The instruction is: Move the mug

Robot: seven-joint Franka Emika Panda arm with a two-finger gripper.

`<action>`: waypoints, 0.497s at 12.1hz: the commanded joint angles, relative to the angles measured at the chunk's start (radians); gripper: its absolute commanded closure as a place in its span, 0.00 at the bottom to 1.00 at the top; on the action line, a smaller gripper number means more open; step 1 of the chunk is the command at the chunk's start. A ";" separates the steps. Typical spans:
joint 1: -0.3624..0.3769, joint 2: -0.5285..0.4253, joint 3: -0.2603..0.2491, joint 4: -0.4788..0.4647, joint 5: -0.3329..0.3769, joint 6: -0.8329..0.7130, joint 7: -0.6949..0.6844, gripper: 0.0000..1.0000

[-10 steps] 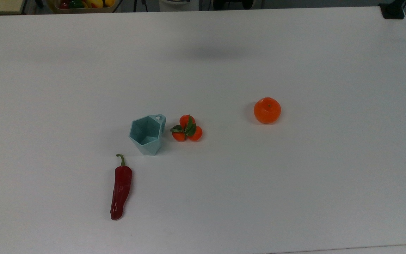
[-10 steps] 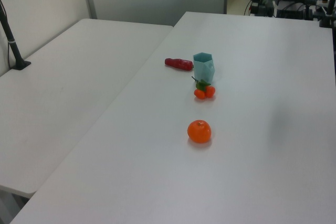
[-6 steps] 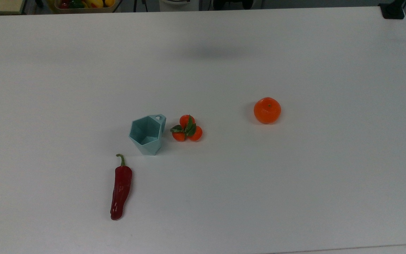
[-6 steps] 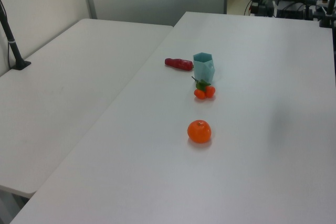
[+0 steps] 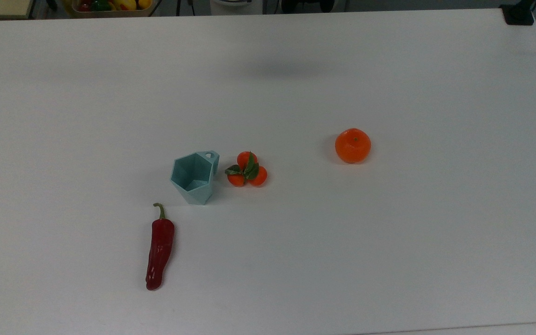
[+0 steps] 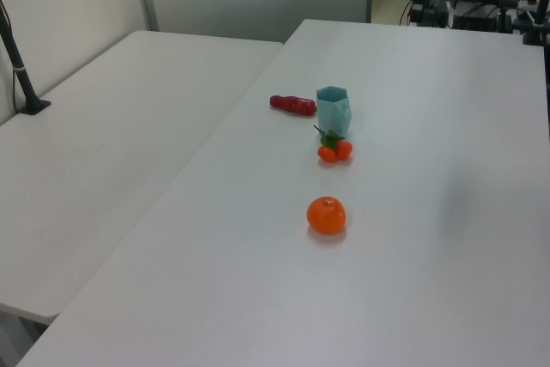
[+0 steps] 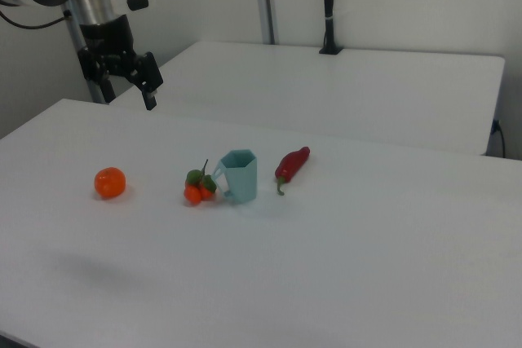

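On the white table (image 5: pixel 389 242), the largest thing in the scene, four small items sit in a loose row, and the arm hangs high above the table's far end in the right view, its gripper (image 7: pixel 127 83) empty and well apart from all of them. Its two fingers stand apart, pointing down, clamped on nothing. The mug (image 5: pixel 194 177) stands upright with its hexagonal mouth open to the top view, its small looped handle turned toward the cluster of small oranges (image 5: pixel 247 169) just beside it. From the gripper, the mug lies down and toward the right view's right, past the single orange (image 7: pixel 109 182) and the cluster, so the coming reach probably has to travel across and descend; the mug's axis is vertical, which suits a grasp from above over the rim. The red chili pepper (image 5: pixel 159 248) lies near the mug's other side, its long body pointing away from the mug in the top view. Against the earlier frames, nothing on the table has shifted: mug, fruit and pepper keep the same places.
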 commanded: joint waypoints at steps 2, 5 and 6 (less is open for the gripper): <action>0.004 -0.007 -0.003 -0.008 0.018 0.003 -0.011 0.00; 0.006 0.017 0.002 -0.005 0.013 0.015 0.178 0.00; 0.018 0.046 0.002 0.035 0.004 0.016 0.249 0.00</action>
